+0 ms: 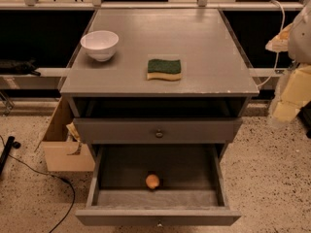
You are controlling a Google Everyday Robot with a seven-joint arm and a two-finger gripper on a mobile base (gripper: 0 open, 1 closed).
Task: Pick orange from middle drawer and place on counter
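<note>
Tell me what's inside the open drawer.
One orange on the drawer floor; the rear, under the drawer above, is hidden. The end effector is at the right edge.

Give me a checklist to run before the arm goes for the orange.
1. Middle drawer pulled open: ok.
2. Orange in plain sight on the drawer floor, nothing covering it: ok.
3. Hand lined up over the drawer: not ok; it hangs at the right edge of the view, beside the counter and well away from the orange.
4. Hand free of any load: ok.
5. Bare spot on the counter away from the white bowl and the green sponge: ok.
</note>
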